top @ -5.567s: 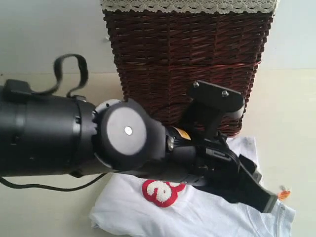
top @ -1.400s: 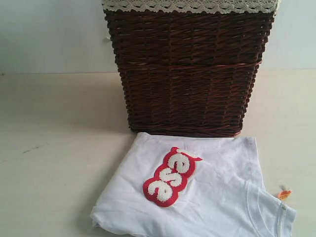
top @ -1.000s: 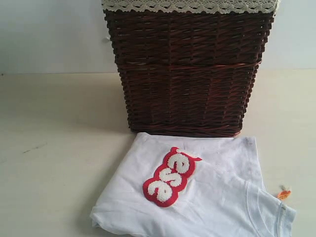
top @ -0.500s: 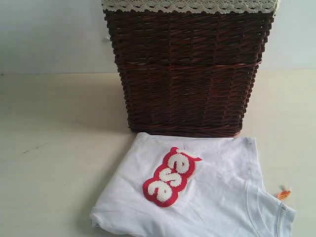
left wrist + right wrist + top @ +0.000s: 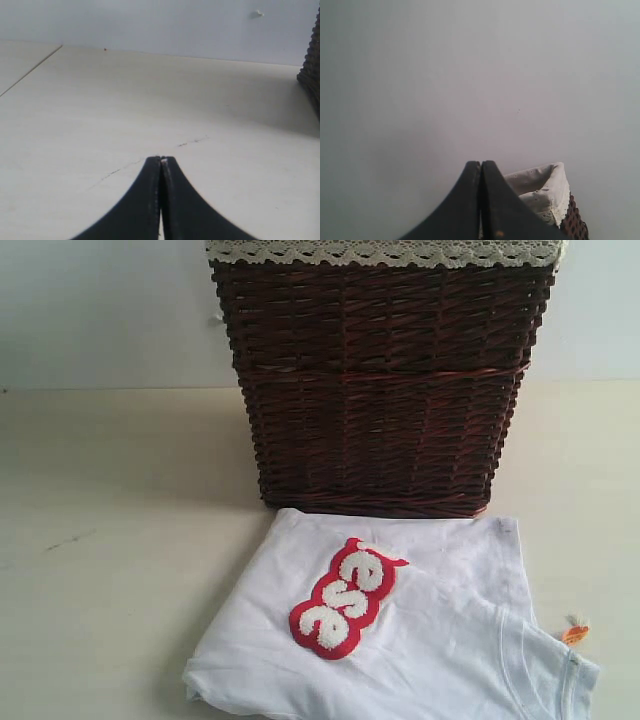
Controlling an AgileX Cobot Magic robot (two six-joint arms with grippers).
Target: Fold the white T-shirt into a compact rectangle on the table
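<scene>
Hiding its contents, one wicker basket [image 5: 380, 390] stands behind one white T-shirt [image 5: 440, 640]; left gripper [image 5: 161, 161], right gripper [image 5: 481, 164] closed, empty.

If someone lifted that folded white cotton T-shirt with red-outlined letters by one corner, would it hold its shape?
Probably not: the white T-shirt lies in soft, rumpled layers, so it would likely droop and unfold. Pushed across the pale matte table, it would probably bunch up rather than slide whole.

Left hand [image 5: 161, 160] and right hand [image 5: 481, 163]: matte black, smooth curved fingers [image 5: 137, 210] tapering to narrow tips.
</scene>
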